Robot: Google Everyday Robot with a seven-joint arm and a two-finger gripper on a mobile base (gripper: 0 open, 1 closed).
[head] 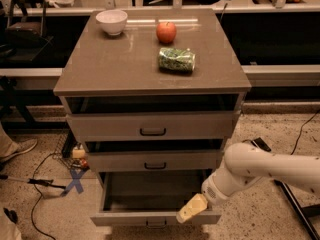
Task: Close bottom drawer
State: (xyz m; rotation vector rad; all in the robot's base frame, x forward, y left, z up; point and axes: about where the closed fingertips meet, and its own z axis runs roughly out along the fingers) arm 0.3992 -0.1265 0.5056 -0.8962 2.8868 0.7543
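The bottom drawer (150, 218) is the lowest of three grey-beige drawers and stands pulled out wide, its inside dark and empty. Its small dark bar handle (156, 225) shows at the frame's lower edge. My gripper (191, 209), with yellowish fingers, sits at the drawer's front right corner, just over the top edge of the front panel. The white arm (260, 171) reaches in from the right. The middle drawer (155, 160) and top drawer (150, 126) are slightly open.
On the cabinet top (110, 69) stand a white bowl (111, 21), a red apple (166, 32) and a green can (176, 59). Cables and a blue X mark (74, 181) lie on the floor at left. A dark bar (292, 199) lies on the floor at right.
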